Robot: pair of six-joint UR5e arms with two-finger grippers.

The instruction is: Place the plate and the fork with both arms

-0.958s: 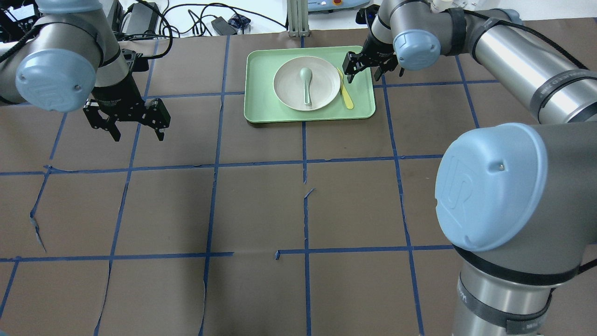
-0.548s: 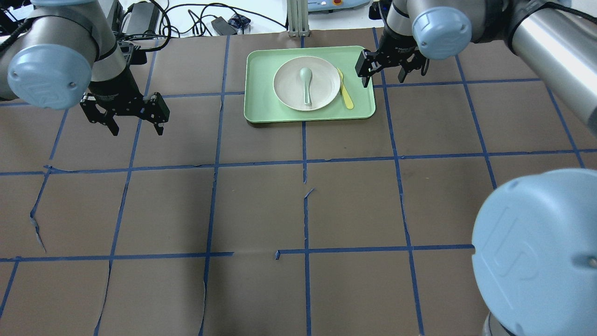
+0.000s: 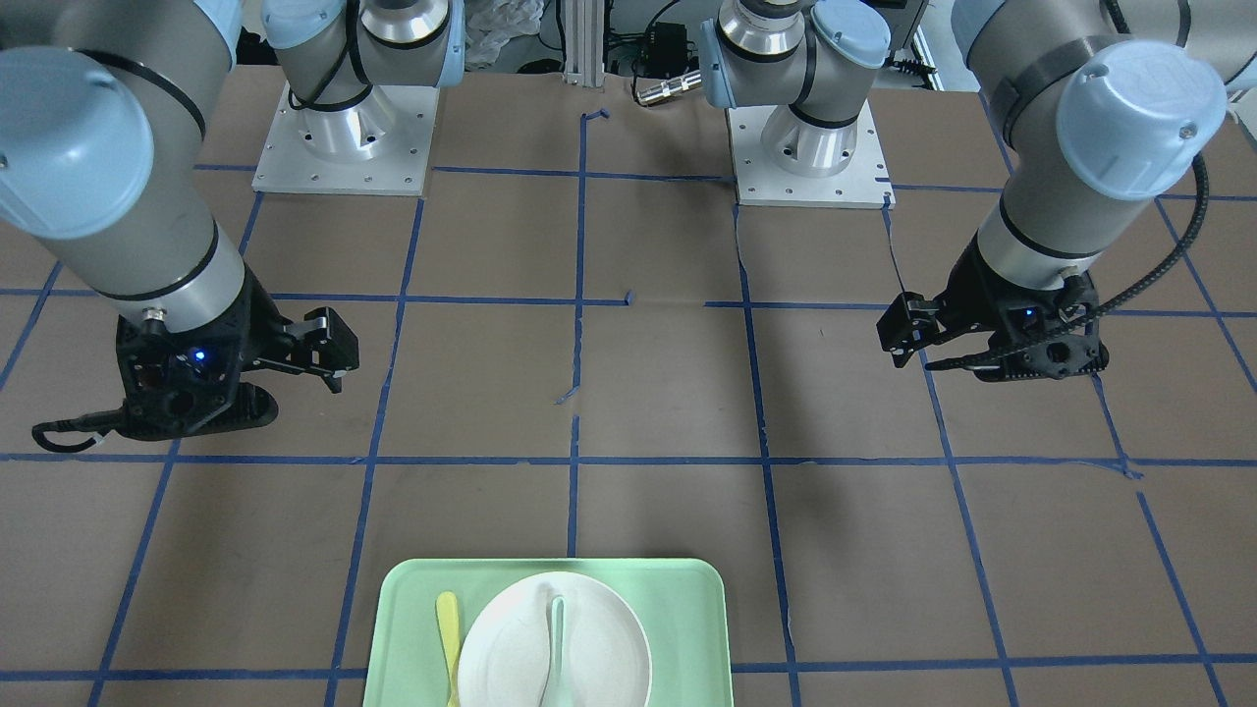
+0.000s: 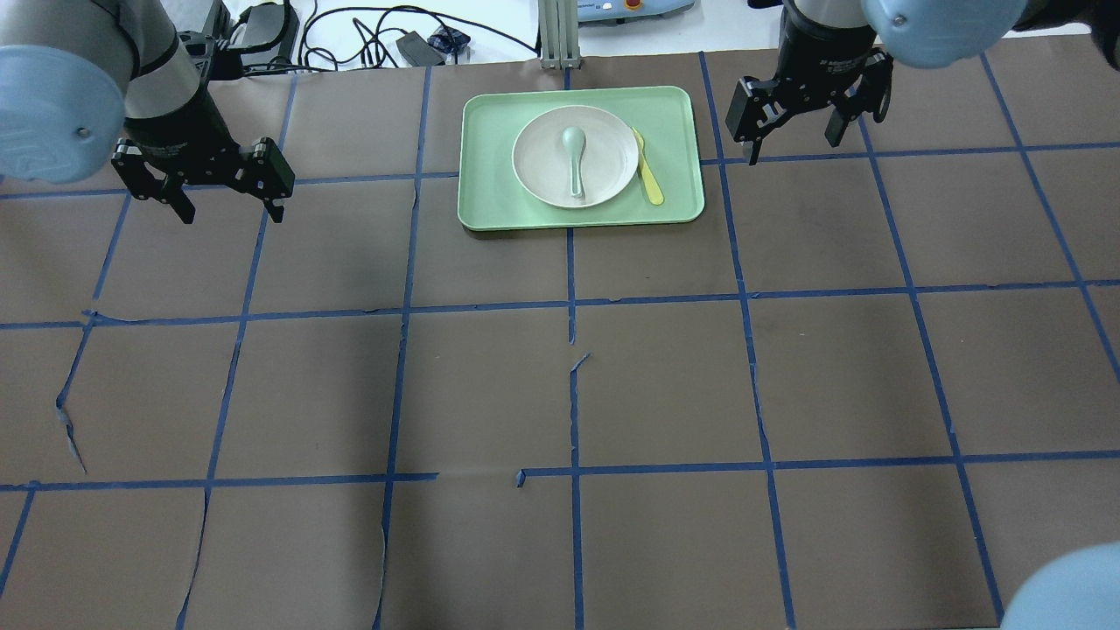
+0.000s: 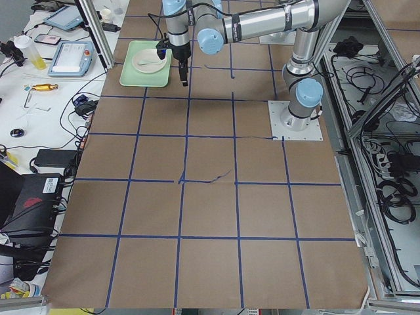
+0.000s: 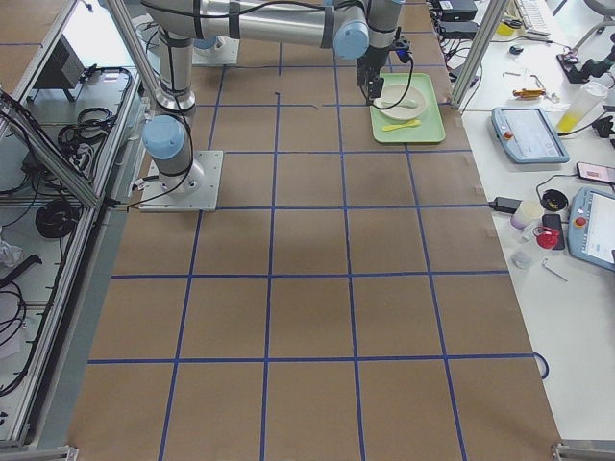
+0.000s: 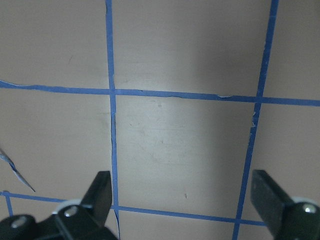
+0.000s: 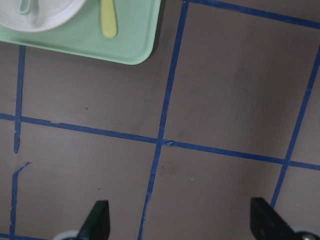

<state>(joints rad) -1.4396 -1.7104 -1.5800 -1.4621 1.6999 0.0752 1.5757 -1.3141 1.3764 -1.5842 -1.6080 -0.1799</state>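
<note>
The off-white plate [image 4: 605, 164] lies in the mint-green tray [image 4: 490, 214] at the table's far middle, with a grey-green spoon [image 4: 575, 157] in it. The pale-yellow fork [image 4: 648, 172] lies in the tray just right of the plate. My right gripper [image 4: 792, 144] is open and empty, right of the tray, above bare table. My left gripper [image 4: 232, 210] is open and empty, far to the tray's left. The right wrist view shows the tray's corner [image 8: 127, 50], the fork's handle [image 8: 107, 22] and the plate's edge [image 8: 45, 20] ahead of my open gripper [image 8: 180, 220]. The left wrist view shows only table beyond my open gripper [image 7: 182, 192].
The table is covered in brown paper with a blue tape grid [image 4: 573, 302], torn in places. Cables and power bricks [image 4: 262, 31] and an aluminium post [image 4: 558, 35] stand beyond the far edge. The arm bases [image 3: 344, 137] are bolted at the near side.
My right gripper has moved right, from over the tray's right edge by the fork to off the tray. My left gripper has risen a little. Both stayed open.
</note>
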